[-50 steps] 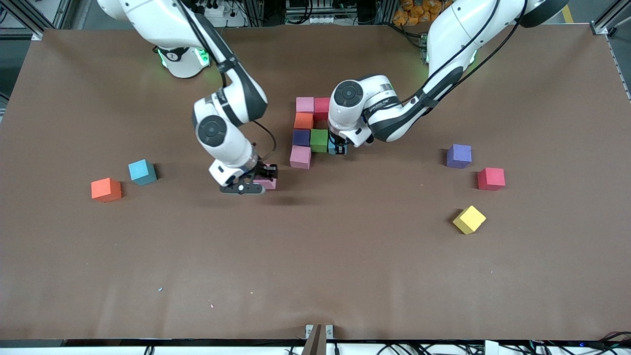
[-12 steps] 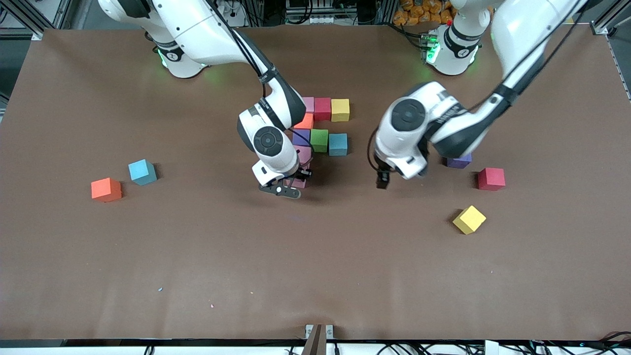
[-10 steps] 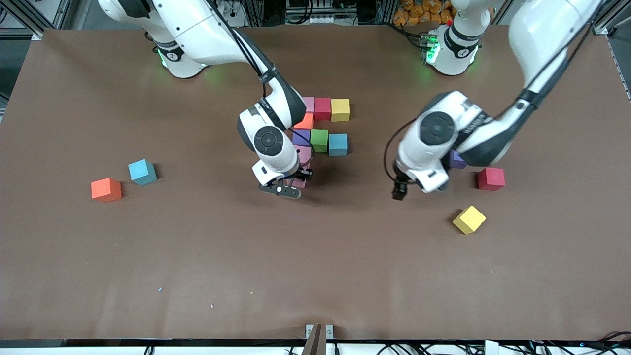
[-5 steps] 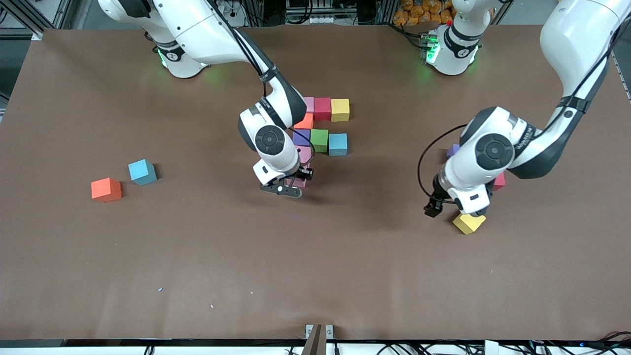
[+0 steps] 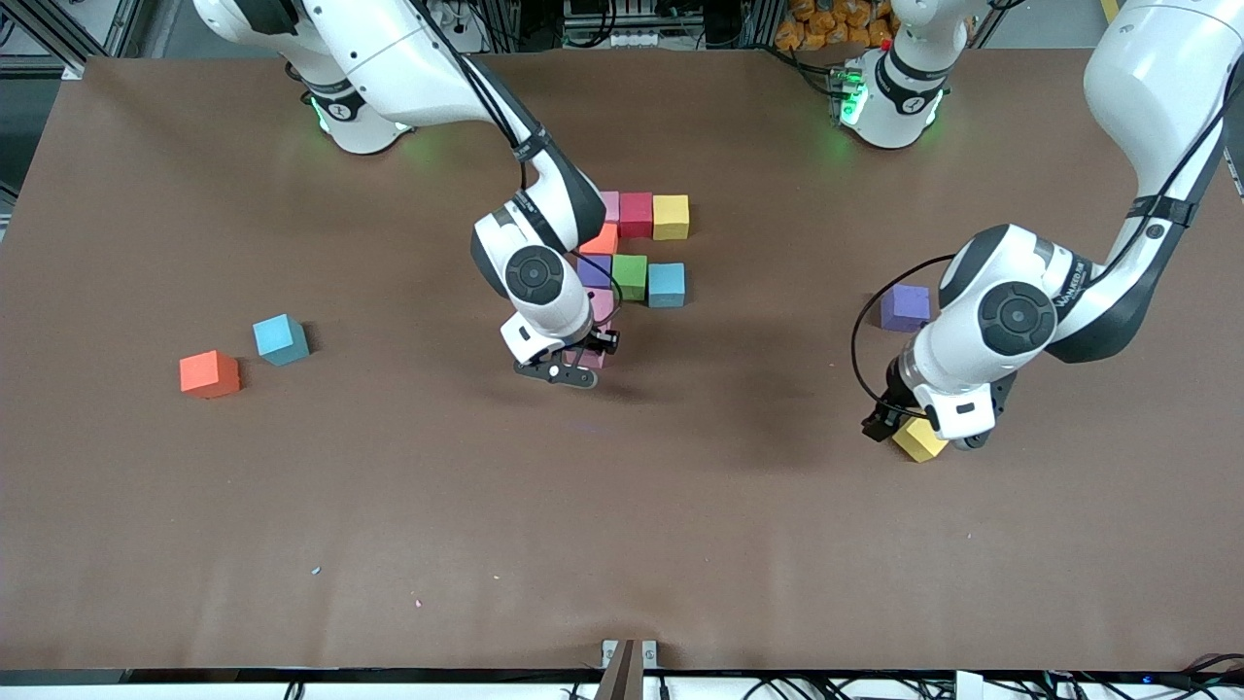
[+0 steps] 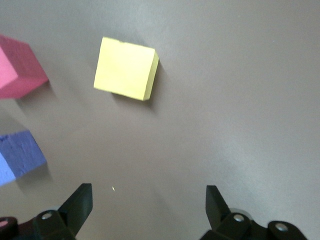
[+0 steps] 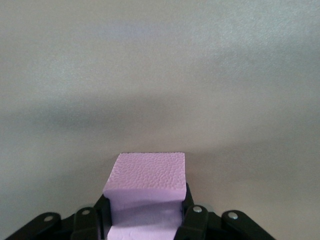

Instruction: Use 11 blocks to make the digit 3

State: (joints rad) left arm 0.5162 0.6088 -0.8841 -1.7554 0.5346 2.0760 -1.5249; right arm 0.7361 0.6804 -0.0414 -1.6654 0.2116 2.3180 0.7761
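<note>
You have bare tabletop (image 5: 622,525) along the edge nearest the front camera; the block cluster (image 5: 641,253) and both arms crowd the middle.

My desk (image 5: 622,544) wears a plain brown cover; aluminium framing (image 5: 58,39) and tangled cables (image 5: 622,24) crowd its top edge.

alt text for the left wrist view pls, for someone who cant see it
Looking down past the left gripper, its jaws open over bare brown table, a yellow block lies ahead, untouched. A red block and a purple block are cut off at the picture's edge.
</note>
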